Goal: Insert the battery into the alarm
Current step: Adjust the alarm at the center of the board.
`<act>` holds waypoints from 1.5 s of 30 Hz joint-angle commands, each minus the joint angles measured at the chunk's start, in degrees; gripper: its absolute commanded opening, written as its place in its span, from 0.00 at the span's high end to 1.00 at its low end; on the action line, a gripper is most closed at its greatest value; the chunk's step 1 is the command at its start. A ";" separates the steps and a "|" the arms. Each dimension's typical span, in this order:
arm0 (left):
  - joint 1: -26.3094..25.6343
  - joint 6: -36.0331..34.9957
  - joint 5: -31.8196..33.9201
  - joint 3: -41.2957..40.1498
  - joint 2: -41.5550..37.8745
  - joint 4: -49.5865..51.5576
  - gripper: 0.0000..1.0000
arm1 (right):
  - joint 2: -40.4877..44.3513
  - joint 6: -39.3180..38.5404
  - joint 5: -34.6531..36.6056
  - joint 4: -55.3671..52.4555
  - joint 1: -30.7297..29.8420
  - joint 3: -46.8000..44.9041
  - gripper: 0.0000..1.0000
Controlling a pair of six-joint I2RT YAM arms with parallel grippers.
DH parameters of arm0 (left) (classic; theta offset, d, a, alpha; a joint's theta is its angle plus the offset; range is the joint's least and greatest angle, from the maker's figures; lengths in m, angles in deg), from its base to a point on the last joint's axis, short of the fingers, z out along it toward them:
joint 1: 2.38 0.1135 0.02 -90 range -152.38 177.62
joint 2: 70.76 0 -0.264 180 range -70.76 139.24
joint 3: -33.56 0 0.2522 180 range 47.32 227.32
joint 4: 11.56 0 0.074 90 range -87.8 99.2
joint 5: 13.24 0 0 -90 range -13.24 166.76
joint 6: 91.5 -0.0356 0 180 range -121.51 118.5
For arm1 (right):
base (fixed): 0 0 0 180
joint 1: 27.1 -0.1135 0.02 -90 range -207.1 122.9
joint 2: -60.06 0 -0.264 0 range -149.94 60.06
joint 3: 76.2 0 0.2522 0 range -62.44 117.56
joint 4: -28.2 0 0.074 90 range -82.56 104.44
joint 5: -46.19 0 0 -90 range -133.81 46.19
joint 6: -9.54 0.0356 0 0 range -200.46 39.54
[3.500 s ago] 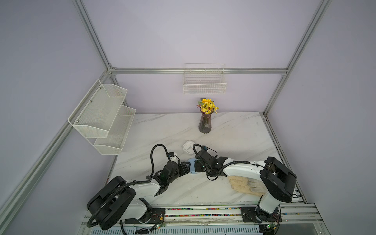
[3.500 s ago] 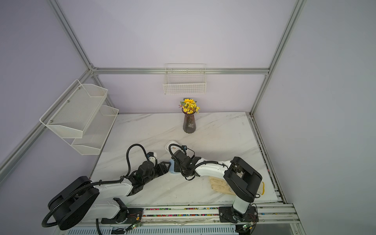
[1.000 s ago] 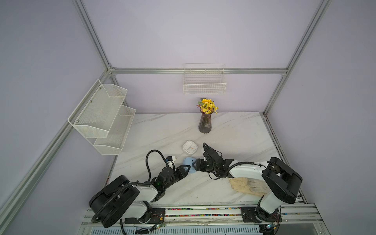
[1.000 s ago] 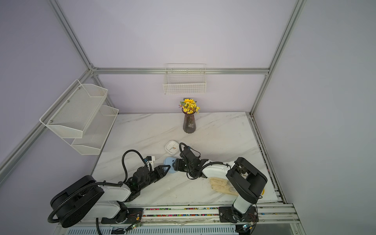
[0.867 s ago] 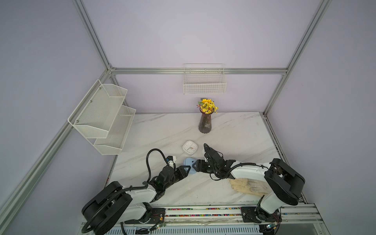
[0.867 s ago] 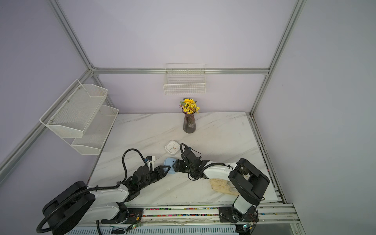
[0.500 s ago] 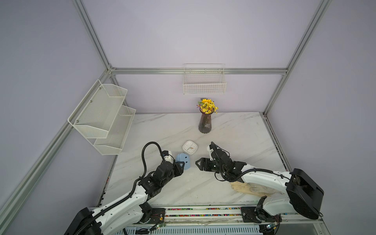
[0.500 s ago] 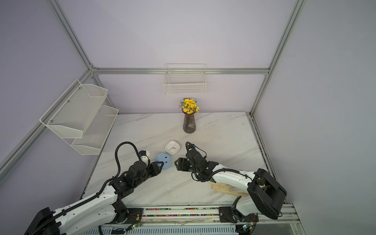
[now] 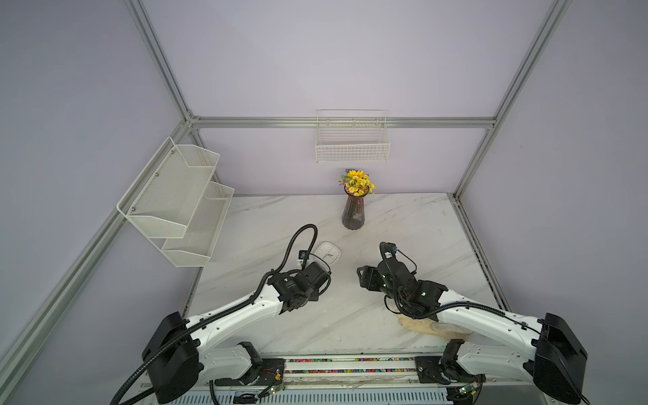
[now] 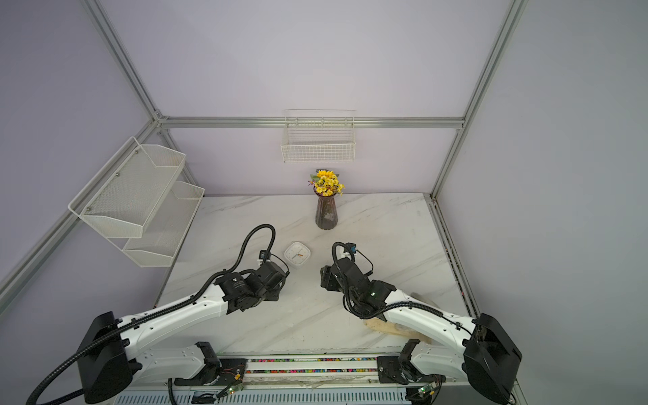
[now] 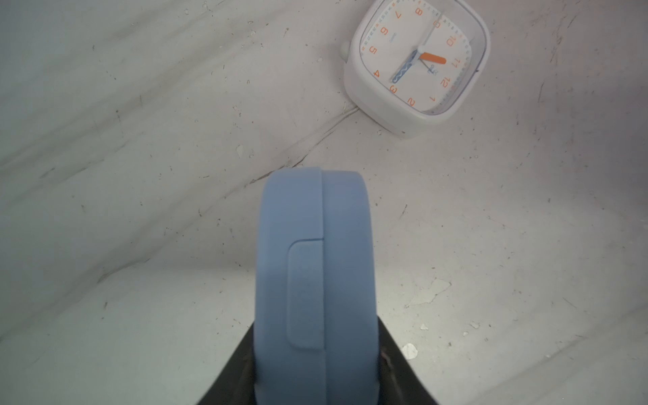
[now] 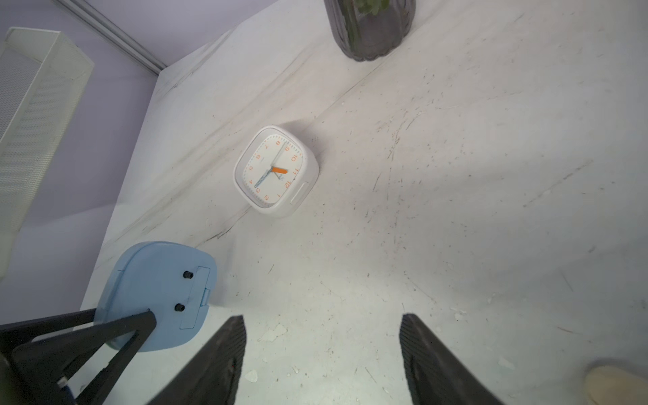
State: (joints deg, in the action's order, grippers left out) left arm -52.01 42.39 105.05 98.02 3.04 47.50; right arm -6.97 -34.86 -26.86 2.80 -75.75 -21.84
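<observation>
Left gripper (image 11: 315, 364) clamping blue alarm (image 11: 315, 266) edge-on over table (image 12: 456, 210), nearer than white clock (image 12: 275, 170), back facing right gripper (image 12: 322, 319), which is hanging open, empty. Battery not showing. Likely presenting step; next needing battery found, cover opened.

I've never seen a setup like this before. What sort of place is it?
Likely a robot test booth staged as a home corner: an aluminium frame, a marble-look tabletop, and a vase of yellow flowers.

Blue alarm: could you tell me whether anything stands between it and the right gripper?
Nothing visible does: only bare table lies between the right gripper and the blue alarm; the white clock lies aside.
</observation>
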 commanded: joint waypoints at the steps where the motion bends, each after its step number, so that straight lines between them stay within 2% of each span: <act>1: -1.95 -1.01 9.04 4.25 4.56 6.42 1.00 | 2.77 0.82 4.23 -3.01 -0.05 0.12 0.28; 6: -4.85 1.16 14.72 9.05 13.26 10.85 1.00 | 8.20 1.42 6.45 -3.75 0.06 -0.75 0.28; 14: -9.19 8.79 20.42 15.59 25.48 18.57 0.85 | 15.71 3.09 13.23 -7.82 0.13 -2.42 0.28; 17: -11.78 14.03 23.45 18.17 30.23 22.78 0.73 | 17.71 3.04 14.49 -8.16 0.14 -2.84 0.28; 19: -12.97 15.03 23.34 19.90 33.15 23.93 0.63 | 18.53 2.66 14.92 -8.18 0.13 -2.99 0.28; 22: -15.05 16.26 22.67 22.24 36.48 25.09 0.54 | 19.23 2.80 16.14 -9.10 0.13 -2.87 0.28; 25: -17.49 16.66 22.25 24.26 38.12 24.87 0.39 | 20.42 3.05 16.97 -9.10 0.13 -3.25 0.28; 29: -19.36 16.23 21.29 26.64 39.88 24.49 0.34 | 22.12 3.09 17.83 -9.39 0.13 -3.51 0.28; 33: -20.68 12.65 18.59 27.61 38.92 20.26 0.32 | 23.53 2.85 18.45 -10.27 0.13 -2.99 0.28; 36: -20.88 8.01 13.46 25.42 34.97 12.15 0.30 | 24.75 2.29 19.21 -12.33 0.13 -1.51 0.28; 40: -20.78 2.37 7.45 19.71 25.59 -0.42 0.29 | 26.77 1.25 20.22 -14.64 0.13 1.21 0.28; 45: -19.48 -3.21 2.60 13.42 13.33 -11.56 0.27 | 29.78 -0.52 19.88 -16.70 0.14 4.11 0.28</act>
State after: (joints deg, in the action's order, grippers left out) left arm -72.29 43.86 111.28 113.30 22.52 46.25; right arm 21.18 -33.98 -8.66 -11.69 -75.68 -20.05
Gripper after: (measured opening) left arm 0.729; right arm 0.721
